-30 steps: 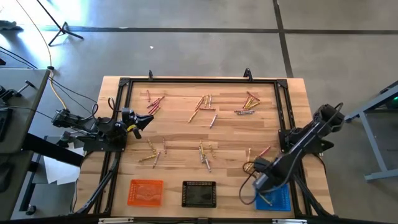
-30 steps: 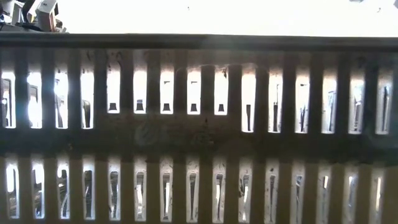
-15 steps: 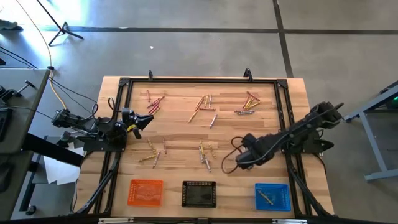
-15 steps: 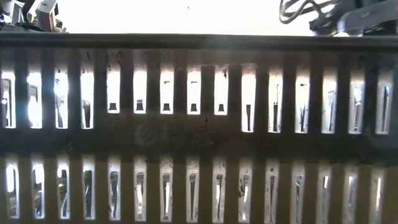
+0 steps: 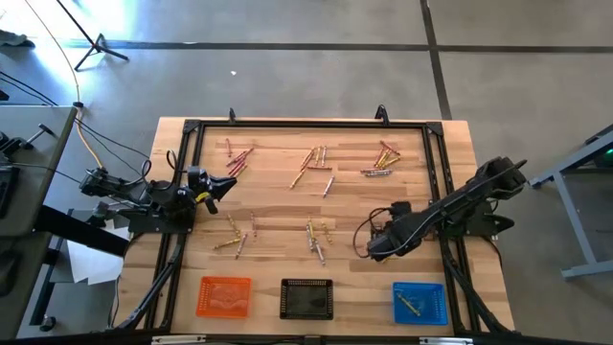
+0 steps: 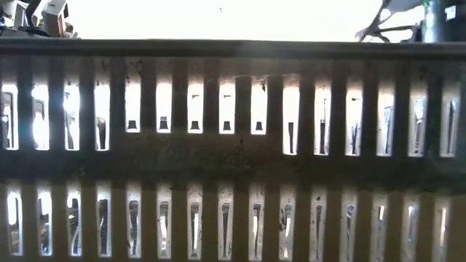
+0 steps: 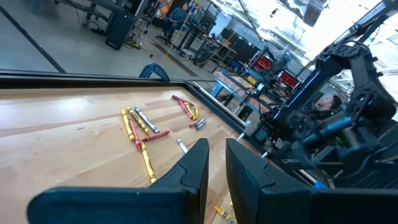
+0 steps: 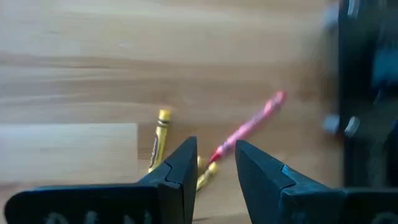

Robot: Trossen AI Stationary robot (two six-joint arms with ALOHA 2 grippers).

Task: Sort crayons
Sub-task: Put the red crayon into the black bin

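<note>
Crayons lie in small groups on the wooden table: far left (image 5: 237,158), far middle (image 5: 314,163), far right (image 5: 381,158), near left (image 5: 238,235) and near middle (image 5: 316,240). My right gripper (image 5: 372,249) hovers over the table's right middle, empty, its fingers (image 8: 180,168) a little apart. Just beyond them lie a pink crayon (image 8: 249,127) and two yellow crayons (image 8: 160,134). My left gripper (image 5: 225,187) waits at the table's left side, empty, its fingers (image 7: 199,162) narrowly apart. The blue tray (image 5: 433,292) holds crayons (image 5: 410,305).
An orange tray (image 5: 224,283), a black tray (image 5: 306,284) and the blue tray stand along the near edge. A black frame (image 5: 306,125) runs around the work area. A slatted dark wall (image 6: 233,145) fills the low view; part of my right arm (image 6: 393,18) shows above it.
My right gripper has left the blue tray and gone toward the far edge and somewhat left, coming over the crayons at the table's right middle. The crayons in the blue tray, partly hidden under the gripper a second ago, now show clear of it.
</note>
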